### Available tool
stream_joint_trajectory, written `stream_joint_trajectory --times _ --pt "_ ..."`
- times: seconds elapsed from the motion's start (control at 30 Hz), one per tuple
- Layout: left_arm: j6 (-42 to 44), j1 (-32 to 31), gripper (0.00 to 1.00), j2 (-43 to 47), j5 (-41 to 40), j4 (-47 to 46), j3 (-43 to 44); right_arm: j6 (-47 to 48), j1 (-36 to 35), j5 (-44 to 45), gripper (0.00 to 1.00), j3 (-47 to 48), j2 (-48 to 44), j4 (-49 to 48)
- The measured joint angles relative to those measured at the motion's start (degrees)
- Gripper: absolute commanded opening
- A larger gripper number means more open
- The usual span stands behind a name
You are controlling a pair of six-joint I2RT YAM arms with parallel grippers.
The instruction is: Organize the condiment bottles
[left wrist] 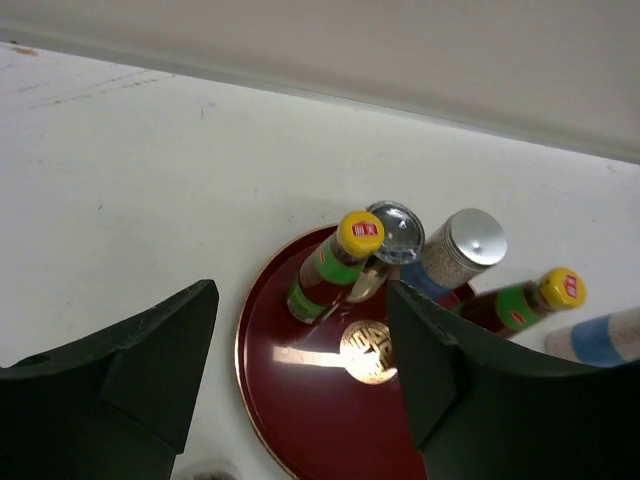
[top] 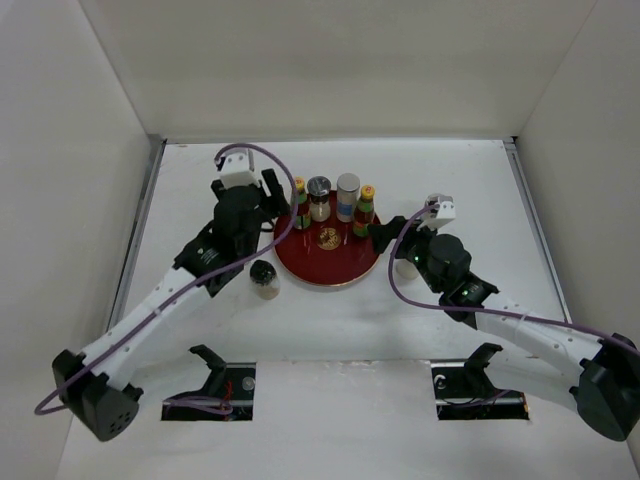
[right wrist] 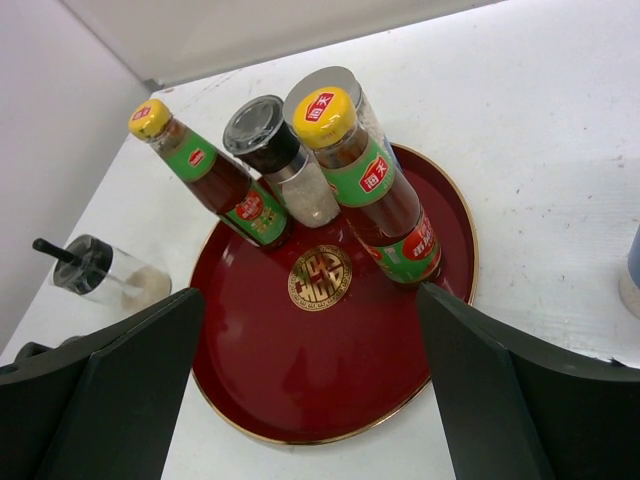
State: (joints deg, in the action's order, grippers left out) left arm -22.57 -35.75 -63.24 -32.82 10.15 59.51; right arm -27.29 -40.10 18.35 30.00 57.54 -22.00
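A red square logo with white Chinese characters, too small to be read, is carried on the yellow caps and green neck bands of the right sauce bottle (right wrist: 375, 195), at the red tray's (right wrist: 300, 390) far-right rim, and the left sauce bottle (right wrist: 215, 180), at its far-left rim. A gold character emblem (right wrist: 319, 278) is stamped at the tray's centre.

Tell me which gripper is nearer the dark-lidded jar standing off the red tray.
Left. The left gripper sits just beyond the jar, at the left edge of the red tray; the right gripper is across the tray, at its right edge.
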Motion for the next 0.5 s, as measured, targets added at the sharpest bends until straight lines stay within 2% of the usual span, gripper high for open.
stream_joint_trajectory --times 0.23,0.37,0.5 --pt "-8.9 -8.6 0.74 13.1 -3.0 13.1 -11.3 0.0 0.0 0.0 0.95 0.0 0.2 0.0" --pt "-13.2 -9.7 0.78 17.6 -3.3 19.2 -18.3 0.0 0.0 0.0 0.95 0.0 0.3 0.0" --pt "-15.5 -10.0 0.8 17.7 -3.5 21.2 -20.6 0.0 0.0 0.0 0.97 0.0 0.3 0.0"
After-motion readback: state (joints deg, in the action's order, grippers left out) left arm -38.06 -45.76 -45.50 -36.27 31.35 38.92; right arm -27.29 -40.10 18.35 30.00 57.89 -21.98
